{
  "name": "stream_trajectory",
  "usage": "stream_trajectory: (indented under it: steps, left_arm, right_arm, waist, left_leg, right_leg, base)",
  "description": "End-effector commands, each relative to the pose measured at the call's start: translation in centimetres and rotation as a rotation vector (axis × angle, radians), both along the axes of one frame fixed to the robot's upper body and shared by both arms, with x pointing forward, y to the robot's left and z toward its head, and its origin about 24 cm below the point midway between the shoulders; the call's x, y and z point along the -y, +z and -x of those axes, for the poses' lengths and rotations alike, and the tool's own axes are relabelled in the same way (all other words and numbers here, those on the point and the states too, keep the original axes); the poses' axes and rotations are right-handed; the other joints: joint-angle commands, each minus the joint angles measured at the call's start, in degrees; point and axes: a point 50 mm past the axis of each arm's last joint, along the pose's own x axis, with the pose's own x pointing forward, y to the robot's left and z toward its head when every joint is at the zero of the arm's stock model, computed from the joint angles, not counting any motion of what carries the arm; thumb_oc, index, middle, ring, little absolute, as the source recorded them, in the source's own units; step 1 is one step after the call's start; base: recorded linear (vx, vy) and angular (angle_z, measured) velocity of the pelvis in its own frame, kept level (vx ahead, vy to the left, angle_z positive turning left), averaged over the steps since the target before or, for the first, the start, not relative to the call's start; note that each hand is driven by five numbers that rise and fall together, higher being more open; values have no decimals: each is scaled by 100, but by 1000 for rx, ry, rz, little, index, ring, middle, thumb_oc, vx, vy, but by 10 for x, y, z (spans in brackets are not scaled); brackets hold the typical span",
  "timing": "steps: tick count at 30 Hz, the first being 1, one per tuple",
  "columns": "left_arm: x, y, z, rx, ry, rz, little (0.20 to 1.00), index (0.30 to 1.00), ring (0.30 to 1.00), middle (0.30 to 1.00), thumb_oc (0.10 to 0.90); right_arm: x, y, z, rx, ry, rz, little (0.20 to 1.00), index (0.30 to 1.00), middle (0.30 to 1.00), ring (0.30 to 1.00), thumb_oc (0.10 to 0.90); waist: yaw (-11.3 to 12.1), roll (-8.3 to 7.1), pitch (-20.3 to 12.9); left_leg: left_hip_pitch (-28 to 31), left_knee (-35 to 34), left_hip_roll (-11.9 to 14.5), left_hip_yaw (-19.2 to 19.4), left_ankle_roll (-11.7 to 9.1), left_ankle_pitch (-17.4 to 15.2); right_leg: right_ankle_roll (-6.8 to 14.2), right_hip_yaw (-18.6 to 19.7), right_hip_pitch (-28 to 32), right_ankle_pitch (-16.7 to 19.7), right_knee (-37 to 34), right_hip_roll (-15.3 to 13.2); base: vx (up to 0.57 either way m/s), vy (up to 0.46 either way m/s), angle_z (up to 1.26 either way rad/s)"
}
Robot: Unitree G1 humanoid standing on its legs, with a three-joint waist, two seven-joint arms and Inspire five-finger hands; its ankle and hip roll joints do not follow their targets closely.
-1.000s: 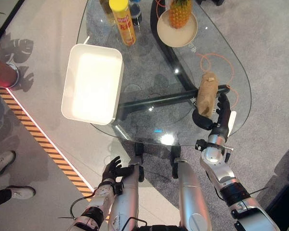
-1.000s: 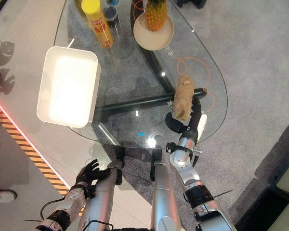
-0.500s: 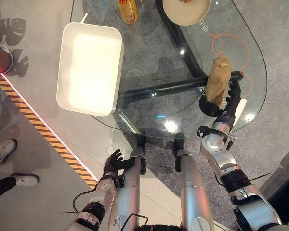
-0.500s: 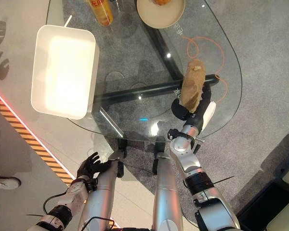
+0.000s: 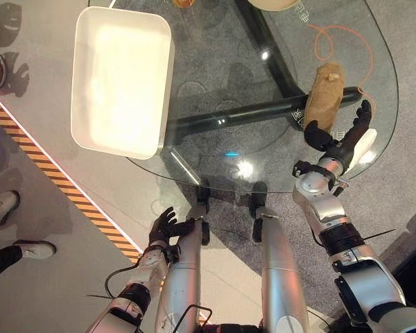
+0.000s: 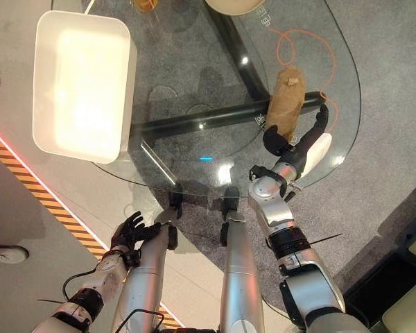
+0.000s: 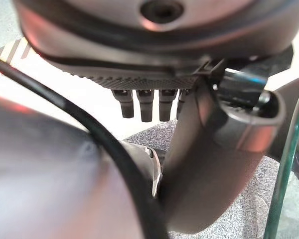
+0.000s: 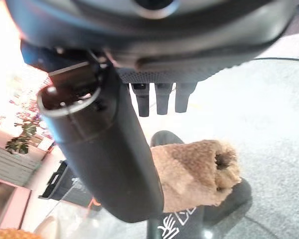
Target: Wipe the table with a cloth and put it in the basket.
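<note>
A rolled tan cloth (image 5: pixel 324 96) lies on the glass table (image 5: pixel 215 69) near its right edge. My right hand (image 5: pixel 340 139) is just below and to the right of the cloth, open. Its thumb (image 5: pixel 314 133) is near the cloth's near end and its straight fingers point away past the cloth's right side. In the right wrist view the cloth (image 8: pixel 197 172) lies beyond the thumb (image 8: pixel 109 159), not gripped. The white rectangular basket (image 5: pixel 121 80) stands empty on the table's left end. My left hand (image 5: pixel 163 229) hangs open, low below the table edge.
A plate's rim (image 5: pixel 277 3) and a bottle's base (image 5: pixel 184 2) show at the far edge of the table. An orange cord (image 5: pixel 347 35) loops beside the cloth. A person's shoes (image 5: pixel 0 208) stand on the floor at the left, beside striped floor tape (image 5: pixel 69 201).
The camera has tilted down toward me. My right hand's fingers, which lay along the cloth's right side, have swung away from it; the cloth stays on the glass.
</note>
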Motion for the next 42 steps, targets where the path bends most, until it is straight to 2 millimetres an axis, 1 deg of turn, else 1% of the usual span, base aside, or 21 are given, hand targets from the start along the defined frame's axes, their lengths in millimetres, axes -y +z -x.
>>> stream_trajectory:
  steps: [1,6,9,14,16,19,22,30,32,34,36,37,38,41,42]
  left_arm:
    - [28,-29,38,-122,-34,40,900,900,900,900,800]
    - [28,-28,36,-115,-38,44,900,900,900,900,800]
    - [28,-27,34,-116,-35,44,900,900,900,900,800]
    - [27,-27,34,-110,-37,46,900,900,900,900,800]
    - [29,-26,32,-102,-38,46,900,900,900,900,800]
    - [30,-25,31,-99,-42,44,900,900,900,900,800]
    - [31,-24,30,-98,-43,42,900,900,900,900,800]
    - [32,-24,30,-100,-38,48,900,900,900,900,800]
    - [32,-24,30,-98,-37,48,900,900,900,900,800]
    - [32,-23,29,-95,-36,48,900,900,900,900,800]
    - [30,-23,29,-95,-33,47,900,900,900,900,800]
    - [30,-23,29,-96,-32,47,900,900,900,900,800]
    - [29,-23,29,-96,-30,48,900,900,900,900,800]
    - [26,-23,29,-97,-29,45,900,900,900,900,800]
    - [25,-27,35,-113,-29,44,900,900,900,900,800]
  right_arm:
    - [27,38,8,153,-126,24,900,900,900,900,800]
    - [27,37,2,118,-80,-2,900,900,900,900,800]
    - [23,31,-1,92,-35,-41,900,900,900,900,800]
    - [24,28,-3,74,-42,-58,900,900,900,900,800]
    - [25,27,-6,62,-34,-103,900,900,900,900,800]
    - [25,25,-7,57,-19,-116,900,900,900,900,800]
    - [20,23,-10,50,41,-133,900,900,900,900,800]
    - [8,27,-13,58,170,-61,900,900,900,900,800]
    - [4,27,-14,44,202,-46,900,900,900,900,800]
    - [0,25,-16,7,270,-43,900,900,900,900,800]
    - [-7,25,-17,-14,327,9,900,900,900,900,800]
    - [-7,25,-17,-15,329,13,900,900,900,900,800]
    - [-12,24,-16,-33,356,64,900,900,900,900,800]
    - [-15,22,-16,-69,378,94,900,900,900,900,800]
    - [-15,14,-16,-100,381,96,900,900,900,900,800]
  waist:
    - [6,148,-89]
    - [24,179,-89]
    - [34,178,-89]
    - [47,183,-89]
    - [64,193,-89]
    - [73,197,-89]
    - [87,205,-89]
    - [92,178,-89]
    - [96,164,-89]
    - [98,154,-89]
    - [103,138,-89]
    - [103,137,-89]
    - [100,128,-89]
    - [105,105,-89]
    - [134,118,-89]
  left_leg:
    - [-213,713,-375,294,390,-640]
    - [-285,717,-385,290,399,-629]
    - [-299,696,-383,293,394,-611]
    - [-319,717,-378,296,383,-623]
    - [-367,733,-381,289,376,-621]
    - [-394,735,-384,284,374,-622]
    - [-427,737,-389,283,386,-631]
    - [-451,766,-403,276,394,-648]
    - [-447,769,-397,277,391,-653]
    - [-452,766,-400,273,388,-651]
    - [-461,774,-398,267,389,-650]
    - [-461,775,-399,266,388,-651]
    - [-467,783,-398,265,397,-658]
    - [-464,791,-386,269,405,-666]
    - [-309,861,-362,231,376,-867]
  right_leg:
    - [-187,-384,-86,793,-746,253]
    - [-190,-385,-183,802,-712,258]
    - [-195,-400,-202,811,-721,250]
    - [-190,-407,-221,800,-696,237]
    - [-184,-420,-272,811,-669,228]
    - [-182,-435,-301,818,-663,214]
    - [-180,-449,-357,831,-644,198]
    - [-173,-457,-386,820,-604,191]
    - [-171,-463,-377,812,-598,187]
    - [-171,-466,-383,810,-597,185]
    - [-165,-479,-395,818,-588,173]
    - [-165,-479,-395,818,-586,172]
    - [-160,-477,-413,819,-572,170]
    - [-154,-496,-410,813,-555,159]
    - [-112,-472,-271,626,-460,193]
  base:
    - [0,0,0]
    - [0,0,0]
    - [0,0,0]
    - [0,0,0]
    - [0,0,0]
    - [0,0,0]
    - [0,0,0]
    - [1,1,0]
    - [0,0,0]
    - [0,0,0]
    - [0,0,0]
    - [14,-7,3]
    - [13,-4,4]
    - [29,-1,1]
    - [0,0,0]
